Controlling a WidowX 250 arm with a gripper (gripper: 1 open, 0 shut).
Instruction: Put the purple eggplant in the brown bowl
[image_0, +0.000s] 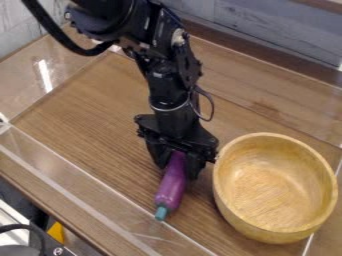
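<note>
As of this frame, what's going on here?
A black robot arm reaches down over a wooden table with its gripper at the upper end of a purple eggplant, the jaws looking closed in around it. The eggplant's teal tip points toward the near side of the table. Just beside it is the wide tan bowl it is meant for, with nothing visible inside. The eggplant is not in the bowl yet, and whether the grip is firm I can't tell.

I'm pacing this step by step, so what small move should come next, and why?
Probably a short, straight lift of the gripper. Its jaws are around the upper end of the purple eggplant, which appears to lie on the table, beside the brown bowl; raising it first should help it clear that thick rim.
</note>
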